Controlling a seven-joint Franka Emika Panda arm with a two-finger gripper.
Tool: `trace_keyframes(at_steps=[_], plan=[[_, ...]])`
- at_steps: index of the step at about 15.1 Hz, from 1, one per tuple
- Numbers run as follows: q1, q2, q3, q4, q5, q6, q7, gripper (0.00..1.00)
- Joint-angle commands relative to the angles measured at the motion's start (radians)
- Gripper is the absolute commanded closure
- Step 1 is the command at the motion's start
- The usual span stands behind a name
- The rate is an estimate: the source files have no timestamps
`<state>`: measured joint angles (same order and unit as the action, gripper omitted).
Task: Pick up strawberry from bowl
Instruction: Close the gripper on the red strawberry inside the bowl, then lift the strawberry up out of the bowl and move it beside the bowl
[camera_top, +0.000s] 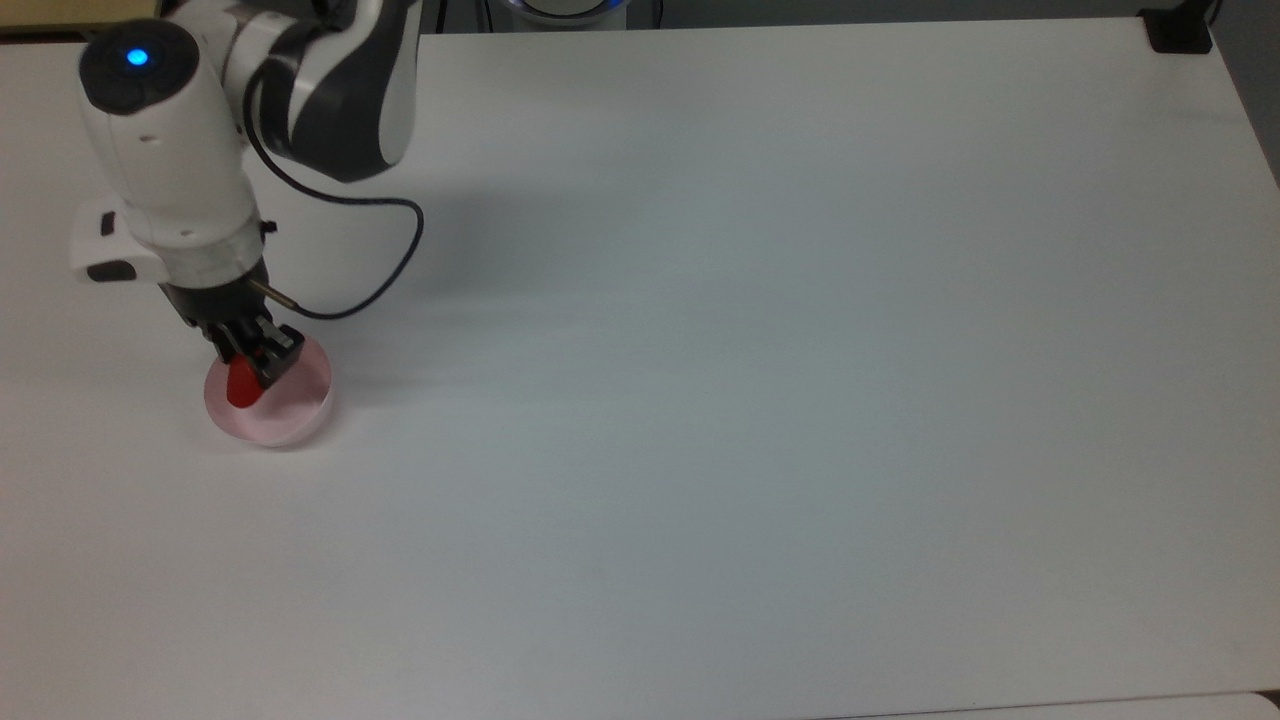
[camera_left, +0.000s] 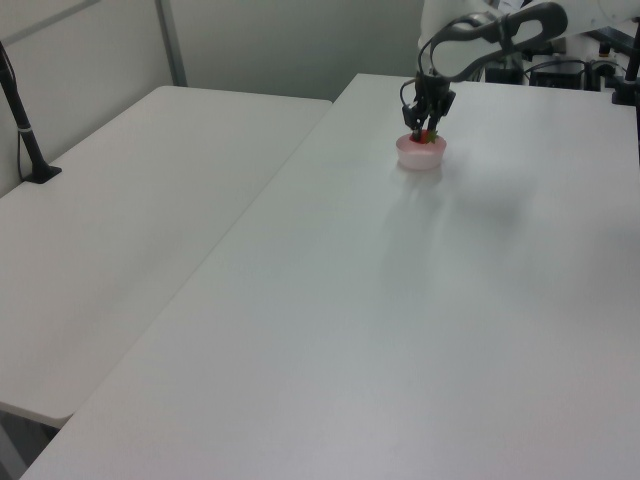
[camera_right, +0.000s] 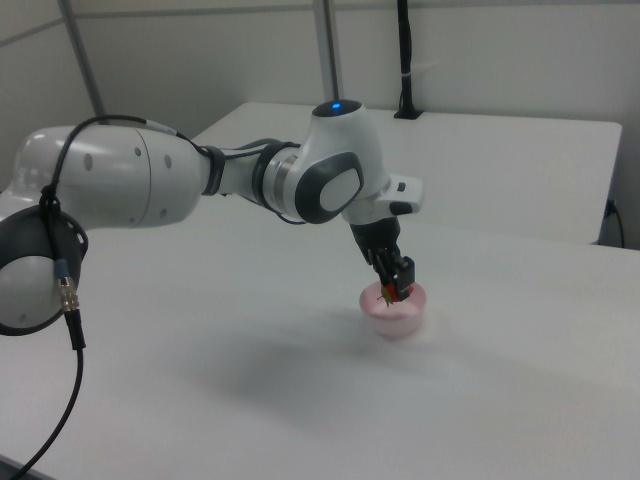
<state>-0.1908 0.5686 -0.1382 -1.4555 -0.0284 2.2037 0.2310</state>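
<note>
- The pincer (camera_top: 248, 362) is clamped on the strawberry (camera_top: 241, 385), holding it just above the bowl (camera_top: 290, 412).
- Bowl sits on the white desk (camera_top: 760, 380).
- Risk: the tapered fruit could slip back into the bowl if the clamp is shallow.

My white table (camera_top: 760, 400) takes up most of the top view, plain matte surface. A small black mount (camera_top: 1178, 32) sits on its corner at the top view's upper right. In the left view a 2nd white table (camera_left: 130, 210) butts up alongside mine on the left view's left, w/ a thin seam between them. A black post (camera_left: 22, 120) w/ a flat base stands on that 2nd table near the wall, a cable running down it. Grey partition panels (camera_left: 270, 45) w/ a metal upright stand behind both tables. Right view shows the same black post (camera_right: 404, 60) on the far table.
</note>
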Motion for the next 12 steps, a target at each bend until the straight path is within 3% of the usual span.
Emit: trace_keyframes(at_steps=[1,4,7,10,12], plan=[[-0.044,-0.047,-0.009,0.000,0.021,-0.082,-0.169,0.62],[-0.119,-0.033,-0.011,-0.006,0.022,-0.070,-0.406,0.61],[-0.147,0.002,-0.011,-0.012,0.012,0.008,-0.473,0.59],[-0.148,0.019,-0.011,-0.032,0.005,0.068,-0.483,0.48],[-0.148,0.019,-0.011,-0.034,0.007,0.068,-0.487,0.29]])
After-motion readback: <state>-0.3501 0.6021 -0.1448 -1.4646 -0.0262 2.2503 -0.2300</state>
